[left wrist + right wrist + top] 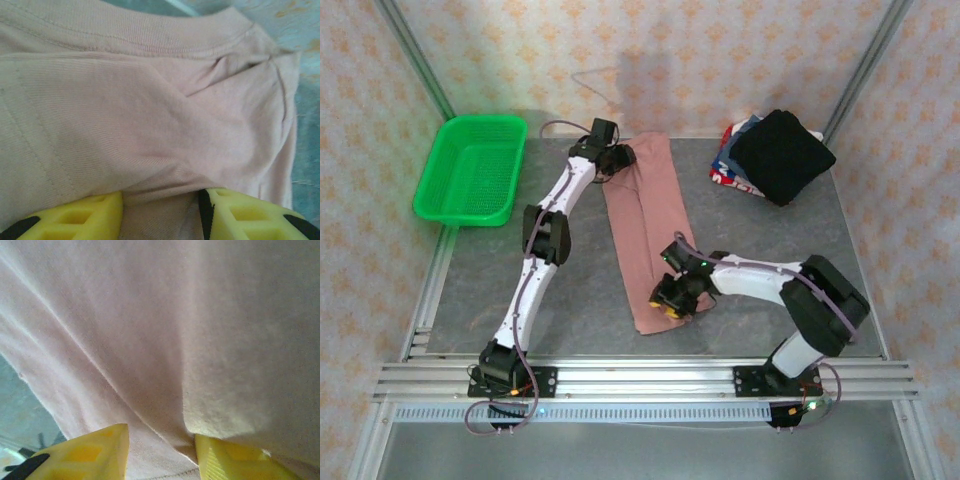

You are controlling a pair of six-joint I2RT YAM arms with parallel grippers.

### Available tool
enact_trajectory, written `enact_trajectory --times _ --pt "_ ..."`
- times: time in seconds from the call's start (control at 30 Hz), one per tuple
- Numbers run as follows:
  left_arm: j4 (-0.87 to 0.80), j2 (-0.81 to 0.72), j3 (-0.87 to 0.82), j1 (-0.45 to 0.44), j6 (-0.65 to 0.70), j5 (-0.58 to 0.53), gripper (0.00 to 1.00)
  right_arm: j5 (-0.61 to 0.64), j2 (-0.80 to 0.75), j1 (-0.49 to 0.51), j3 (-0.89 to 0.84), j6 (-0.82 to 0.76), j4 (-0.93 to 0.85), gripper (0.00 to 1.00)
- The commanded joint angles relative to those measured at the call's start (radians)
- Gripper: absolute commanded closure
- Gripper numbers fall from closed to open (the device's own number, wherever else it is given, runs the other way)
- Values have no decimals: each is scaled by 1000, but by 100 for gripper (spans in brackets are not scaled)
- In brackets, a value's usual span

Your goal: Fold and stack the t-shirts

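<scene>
From above I have the pink shirt (640,220) laid out as a long narrow strip down the middle of the grey tabletop (570,290), running from the upper centre of the frame to the lower centre, with a crease along its length.

The left pincer (618,158) sits on the strip's upper left corner. On its wrist camera the yellow fingers (90,215) stand at the bottom edge with a ridge of pink cloth bunched between them and wrinkles fanning out from that spot, but it is still part open, not clenched on the pink shirt. The ribbed collar band runs across the top of that view.

The right pincer (670,300) is at the strip's lower right end. Its own fingers (90,450) frame a thick folded edge of the same cloth, which I take as not yet grasped either. A sliver of tabletop shows at the lower left of that view.

At the upper right of the overhead frame a folded black shirt (782,155) lies on top of printed shirts (728,165) in red, white and blue. Their print is too small for me to read.

A green mesh basket (430,190) sits at the upper left, well apart from the cloth. The left arm crosses the tabletop diagonally between the basket and the strip.
</scene>
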Motion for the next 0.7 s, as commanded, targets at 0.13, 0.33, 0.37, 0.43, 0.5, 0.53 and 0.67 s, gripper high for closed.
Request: enact_trajectory --times 0.13,0.33,0.37,0.43,0.5,0.53,0.67 --pt "-65 11 -34 0 -113 178 43 63 -80 33 52 -15 -95 44" --pt "-56 -411 -203 12 -81 140 33 204 -301 -1 203 -221 -444 29" --pt "-58 -483 -251 14 -75 142 33 217 -345 -21 206 -244 -482 27" --pt "-84 -612 -356 12 -55 152 33 203 -435 -69 185 -301 -511 24" --pt "-75 -770 -538 -1 -35 162 33 202 -497 -132 178 -402 -587 24" --pt "-59 -836 -651 -10 -31 162 33 212 -512 -156 176 -451 -624 23" --pt "17 -1185 -1135 -49 -54 130 33 175 -529 -266 123 -639 -655 25"
